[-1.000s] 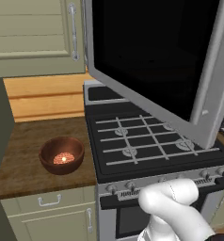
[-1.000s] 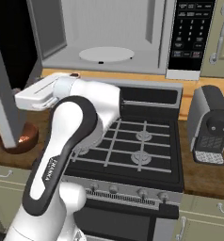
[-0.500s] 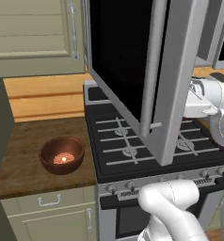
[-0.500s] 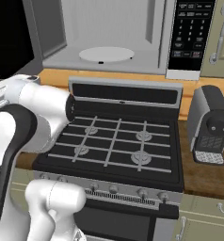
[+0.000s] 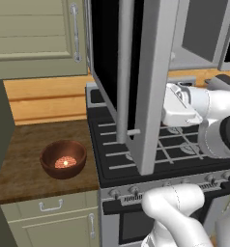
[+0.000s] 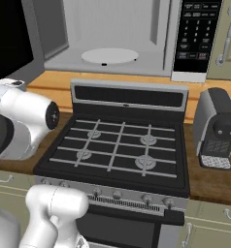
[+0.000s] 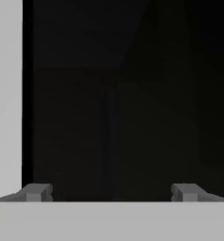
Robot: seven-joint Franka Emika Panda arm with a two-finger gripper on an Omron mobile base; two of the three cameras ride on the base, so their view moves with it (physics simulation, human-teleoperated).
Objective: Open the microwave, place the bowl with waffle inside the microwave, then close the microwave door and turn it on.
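- The large silver-grey microwave (image 6: pixel 112 43) has its light grey cavity exposed, with the white round turntable (image 6: pixel 110 55) bare inside.
- The wide silver-framed microwave door (image 5: pixel 136 82), with its black glass window, is swung out over the black-topped gas stove (image 6: pixel 117 150) and seen nearly edge-on from the left base view.
- The gripper (image 7: pixel 111 192) is released, its 2 dark fingertips (image 7: pixel 36 192) spread wide with nothing between them; it faces the door's dark glass from close by, and whether it touches the glass cannot be told.
- The small round dark reddish-brown bowl with waffle (image 5: pixel 64 159) sits upright on the dark wooden counter (image 5: pixel 25 164) left of the stove, well apart from the gripper, with the door between them.
- Judgement: opening looks done or nearly so; picking up the bowl is the next step.
- Handling, as a guess: the bowl looks rigid, smooth and light, so it could slip or tip. The rim seems the best hold, 1 finger inside the wall and 1 outside, away from the pale orange-pink waffle piece, which lies loose and could slide if the bowl tilts.
- Risk: the open door hangs across the path from counter to cavity, so the carry must clear its lower edge.
- A dark grey coffee machine (image 6: pixel 217 128) stands on the counter right of the stove.
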